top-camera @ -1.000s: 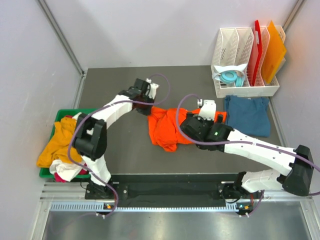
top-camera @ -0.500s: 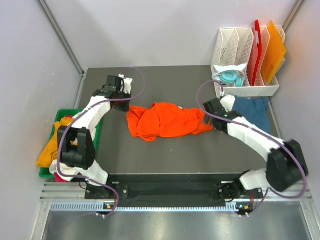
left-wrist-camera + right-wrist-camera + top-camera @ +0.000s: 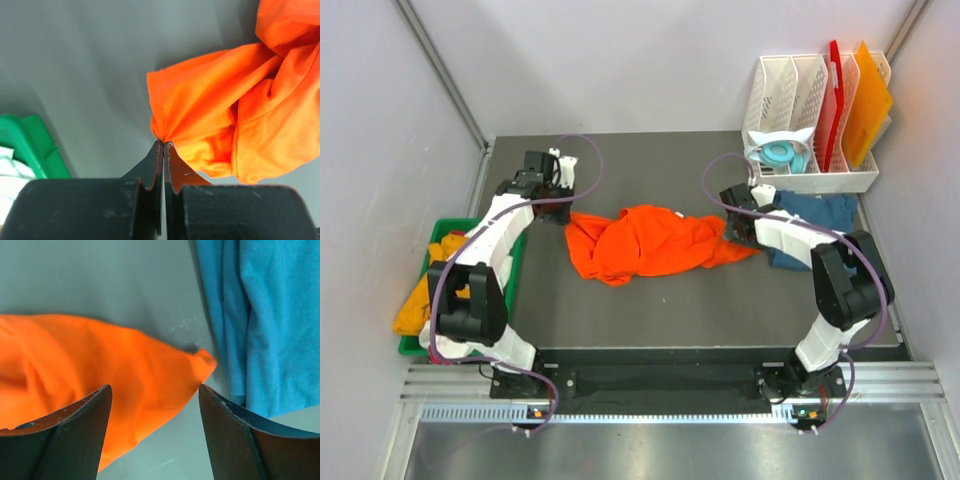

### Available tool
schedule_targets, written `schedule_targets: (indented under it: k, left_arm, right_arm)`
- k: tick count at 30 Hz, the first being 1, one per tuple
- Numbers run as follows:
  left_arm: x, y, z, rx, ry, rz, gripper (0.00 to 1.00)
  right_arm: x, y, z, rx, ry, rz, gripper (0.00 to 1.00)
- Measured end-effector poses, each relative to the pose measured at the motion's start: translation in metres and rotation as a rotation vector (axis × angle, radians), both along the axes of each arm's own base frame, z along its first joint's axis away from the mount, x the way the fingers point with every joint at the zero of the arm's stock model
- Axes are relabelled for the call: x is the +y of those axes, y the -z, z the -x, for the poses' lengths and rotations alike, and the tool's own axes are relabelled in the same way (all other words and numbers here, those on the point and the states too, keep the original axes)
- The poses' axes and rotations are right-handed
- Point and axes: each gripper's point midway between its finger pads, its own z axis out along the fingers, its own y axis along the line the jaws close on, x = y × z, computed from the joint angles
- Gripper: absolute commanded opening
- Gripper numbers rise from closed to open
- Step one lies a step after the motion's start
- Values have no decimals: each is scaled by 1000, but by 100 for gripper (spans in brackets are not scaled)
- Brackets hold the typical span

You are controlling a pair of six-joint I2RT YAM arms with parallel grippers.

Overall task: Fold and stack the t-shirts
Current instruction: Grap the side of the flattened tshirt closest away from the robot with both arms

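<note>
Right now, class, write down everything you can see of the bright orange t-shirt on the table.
The orange t-shirt is soft, matte cloth, crumpled and unfolded, stretched sideways across the dark table. The left gripper has its fingers shut on a hemmed corner at the shirt's left end. The right end tapers to a point lying between the open fingers of the right gripper, beside the teal-blue t-shirt.

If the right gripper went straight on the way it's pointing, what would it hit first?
Probably the orange t-shirt: its pointed end lies between the right gripper's open fingers, with the table beneath. The blue t-shirt lies just off to one side, likely missed.
</note>
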Motion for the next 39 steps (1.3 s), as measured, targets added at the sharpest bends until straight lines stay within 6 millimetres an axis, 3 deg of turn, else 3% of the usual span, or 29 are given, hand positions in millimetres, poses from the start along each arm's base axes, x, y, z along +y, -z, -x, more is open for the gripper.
schedule_targets:
  k: [5, 6, 8, 10, 11, 16, 18, 20, 22, 25, 28, 29, 31, 33, 35, 39]
  left_arm:
    - [11, -3, 0, -3, -25, -2, 0]
    - [12, -2, 0, -1, -28, -2, 0]
    - [14, -2, 1, 3, -33, -2, 0]
    - [15, -2, 1, 5, -35, -3, 0]
    - [15, -2, 1, 6, -35, -3, 0]
    - [16, -3, 3, 7, -38, -5, 0]
    - [18, -8, 4, -4, -44, -9, 0]
    - [24, -18, 4, -19, -61, -8, 0]
    - [35, -38, -4, -53, -90, 3, 0]
    - [68, -95, -28, -180, -176, 25, 0]
    - [103, -167, -45, -366, -255, 37, 0]
    - [111, -187, -44, -422, -272, 39, 0]
    - [116, -214, -36, -493, -285, 42, 0]
    - [113, -237, -21, -555, -274, 50, 0]
    - [106, -254, -10, -597, -255, 59, 0]
    - [99, -259, 16, -625, -228, 57, 0]
  right_arm:
    - [-9, 9, -2, 21, 28, 2, 61]
    - [-11, 12, -2, 29, 33, 2, 48]
    - [-14, 20, -1, 49, 39, 5, 37]
    - [-13, 22, -2, 55, 32, -1, 6]
    - [-12, 22, -2, 56, 26, -6, 0]
    - [-10, 22, -3, 53, 21, -14, 0]
    - [-11, 12, -4, 34, 22, -17, 0]
    - [-12, -15, -7, -24, 24, -34, 0]
    - [-15, -61, -19, -124, 24, -62, 0]
    - [-18, -182, -50, -401, 18, -126, 0]
    - [-20, -323, -57, -707, -4, -187, 0]
    - [-21, -358, -52, -784, -11, -202, 0]
    - [-28, -404, -32, -890, -21, -219, 0]
    - [-34, -420, -14, -924, -30, -214, 0]
    - [-39, -421, -3, -918, -38, -197, 0]
    - [-40, -380, 8, -814, -78, -135, 0]
